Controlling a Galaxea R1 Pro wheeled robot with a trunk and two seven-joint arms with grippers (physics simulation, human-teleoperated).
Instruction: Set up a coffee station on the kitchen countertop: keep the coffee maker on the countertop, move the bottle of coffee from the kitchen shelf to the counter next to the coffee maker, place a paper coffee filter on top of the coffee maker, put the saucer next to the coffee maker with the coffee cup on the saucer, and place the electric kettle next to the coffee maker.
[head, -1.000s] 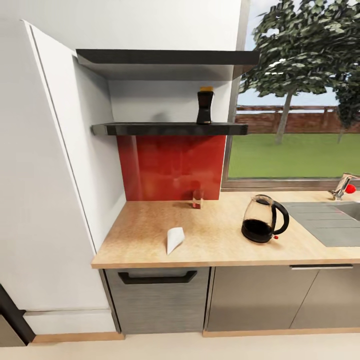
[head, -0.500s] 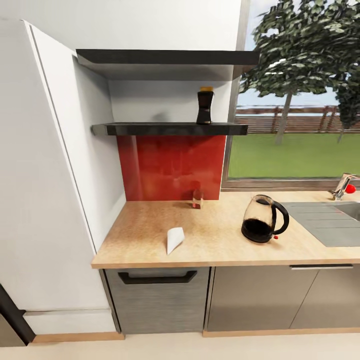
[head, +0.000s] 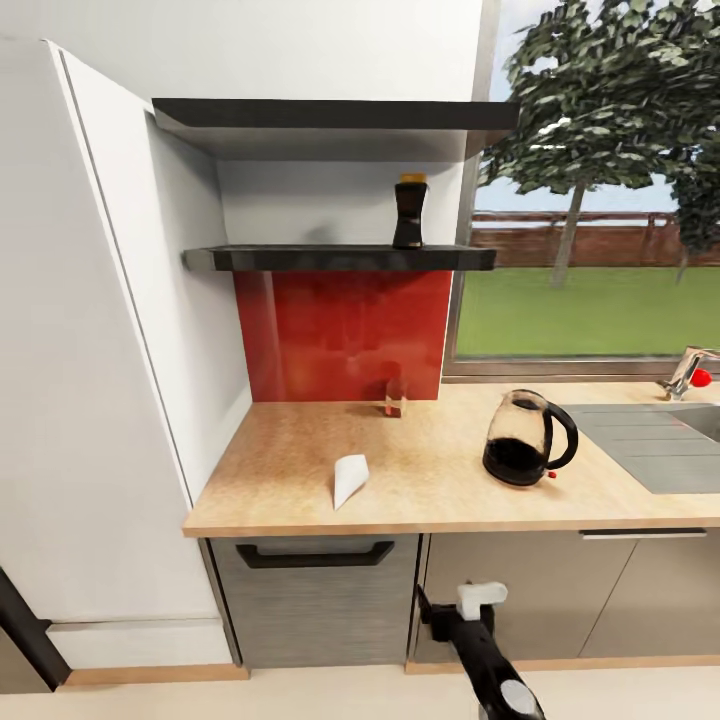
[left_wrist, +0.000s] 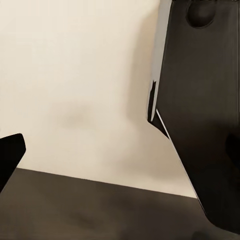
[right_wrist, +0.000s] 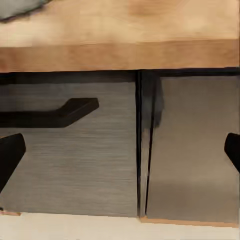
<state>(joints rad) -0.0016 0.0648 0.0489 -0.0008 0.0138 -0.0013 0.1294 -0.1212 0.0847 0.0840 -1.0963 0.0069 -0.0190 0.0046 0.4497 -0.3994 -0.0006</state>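
Note:
The bottle of coffee, black with a yellow-orange cap, stands upright on the lower dark kitchen shelf. A white paper coffee filter lies on the beige kitchen countertop near its front edge. To its right the glass electric kettle stands beside the sink. My right gripper is open and empty, low in front of the grey cabinets, below the countertop's edge. My left gripper hangs open over pale floor beside my dark body. The coffee maker, saucer and coffee cup are out of view.
A small glass shaker stands against the red backsplash. The steel sink and faucet are at the right. A tall white panel closes the counter's left end. A drawer with a black handle sits under the filter.
My right arm has risen into the bottom of the head view in front of the cabinets. The things on shelf and counter have not moved.

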